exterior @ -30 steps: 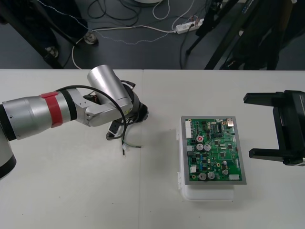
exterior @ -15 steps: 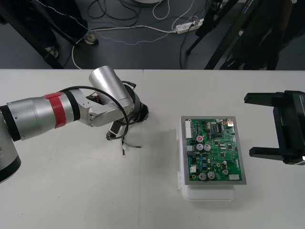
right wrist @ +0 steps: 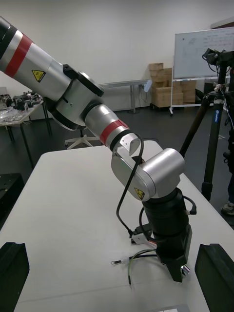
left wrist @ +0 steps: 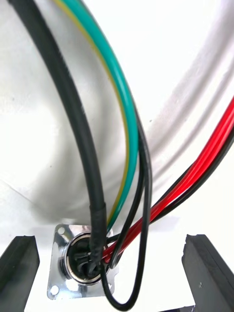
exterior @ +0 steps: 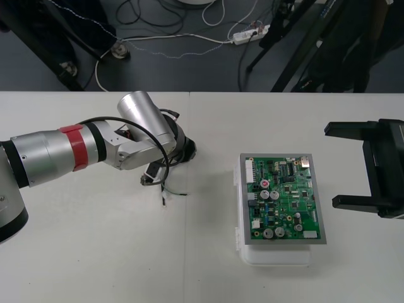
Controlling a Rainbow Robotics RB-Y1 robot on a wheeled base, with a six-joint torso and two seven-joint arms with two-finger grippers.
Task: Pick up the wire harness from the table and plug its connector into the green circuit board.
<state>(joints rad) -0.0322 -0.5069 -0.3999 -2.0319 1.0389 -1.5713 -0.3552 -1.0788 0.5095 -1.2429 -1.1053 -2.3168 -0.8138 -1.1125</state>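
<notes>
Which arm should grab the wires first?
Left. The left gripper hangs right over the wire harness, open, with the metal socket between its fingers. The right gripper sits open, away past the circuit board.

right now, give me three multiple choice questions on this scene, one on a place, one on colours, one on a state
1. Where does the harness lie, going by the green board?
A. on top of it
B. on the table, to its left in the front view
C. plugged into it

2. Which wire colours run into the metal socket?
A. blue, white
B. orange, purple
C. red, black, green

3. The right gripper has its fingers
A. open
B. shut on the harness
C. shut on nothing

Key: 1 B, it lies at the left gripper, apart from the board. 2 C, those three show in the left wrist view. 3 A, both black fingers stand far apart at the table's right edge.
</notes>
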